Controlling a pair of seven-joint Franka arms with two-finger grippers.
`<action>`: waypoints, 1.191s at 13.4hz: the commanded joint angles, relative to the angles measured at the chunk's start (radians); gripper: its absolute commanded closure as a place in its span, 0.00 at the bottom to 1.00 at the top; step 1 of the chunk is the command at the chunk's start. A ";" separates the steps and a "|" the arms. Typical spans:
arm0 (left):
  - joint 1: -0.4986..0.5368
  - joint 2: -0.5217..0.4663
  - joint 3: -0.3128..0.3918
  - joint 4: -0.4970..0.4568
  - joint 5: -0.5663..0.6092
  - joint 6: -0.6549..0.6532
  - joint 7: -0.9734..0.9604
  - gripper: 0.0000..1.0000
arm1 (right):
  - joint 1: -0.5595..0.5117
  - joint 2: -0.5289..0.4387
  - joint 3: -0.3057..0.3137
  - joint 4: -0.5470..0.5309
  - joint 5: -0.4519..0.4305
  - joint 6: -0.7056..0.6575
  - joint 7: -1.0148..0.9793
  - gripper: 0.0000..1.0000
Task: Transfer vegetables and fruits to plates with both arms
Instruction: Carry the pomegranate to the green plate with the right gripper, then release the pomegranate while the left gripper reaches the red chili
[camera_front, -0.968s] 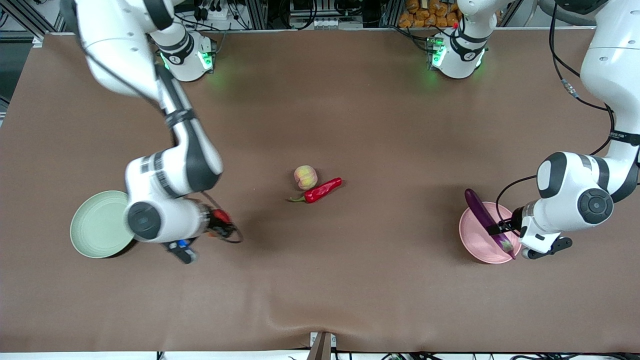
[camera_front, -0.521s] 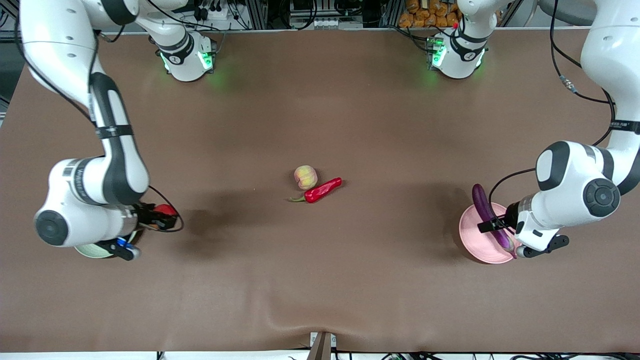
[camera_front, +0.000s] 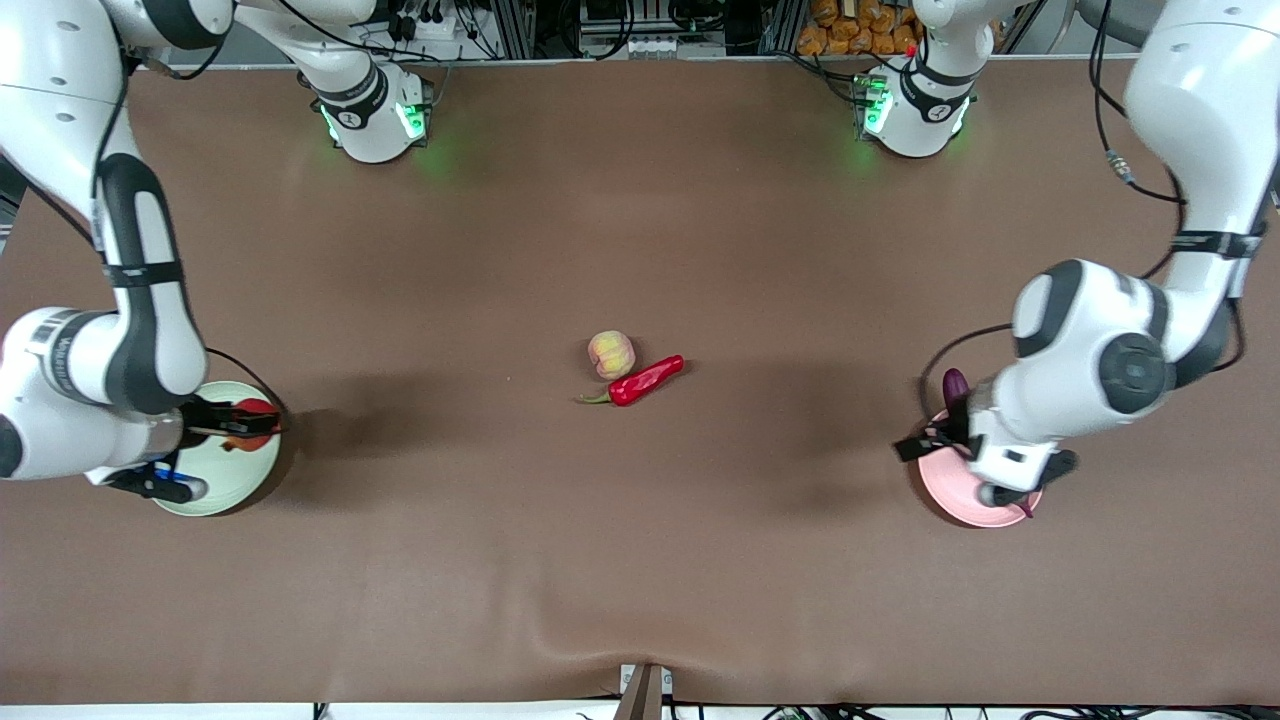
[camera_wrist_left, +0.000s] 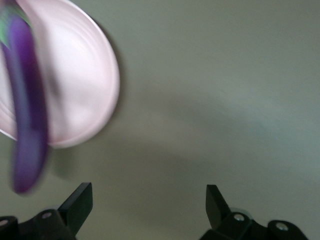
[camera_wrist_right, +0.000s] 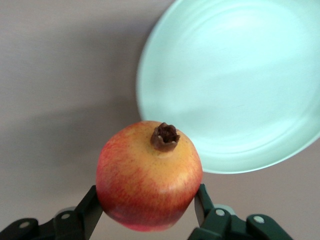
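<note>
Right gripper (camera_front: 262, 418), clamped on the red fruit (camera_wrist_right: 149, 175), hangs over the green plate (camera_front: 225, 485); left gripper (camera_wrist_left: 148, 207), jaws wide and empty, is beside the pink plate (camera_front: 950, 490).

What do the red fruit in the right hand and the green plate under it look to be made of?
Red fruit: looks like moulded plastic or foam; its smooth skin has an even soft sheen, a painted-looking yellow blush and a stiff brown crown. Cannot be sure it is not real.
Green plate: probably matte plastic or melamine; uniform pale colour, faint concentric rings, no glaze glare.
</note>
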 joint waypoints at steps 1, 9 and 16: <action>-0.129 0.057 0.007 0.074 -0.018 -0.011 -0.198 0.00 | -0.051 -0.045 0.019 -0.051 -0.039 0.032 -0.106 1.00; -0.384 0.134 0.044 0.106 -0.007 0.174 -0.700 0.00 | -0.155 0.016 0.025 -0.120 -0.043 0.184 -0.189 1.00; -0.562 0.143 0.133 0.079 -0.004 0.194 -1.172 0.00 | -0.155 0.011 0.026 -0.113 -0.040 0.192 -0.181 0.00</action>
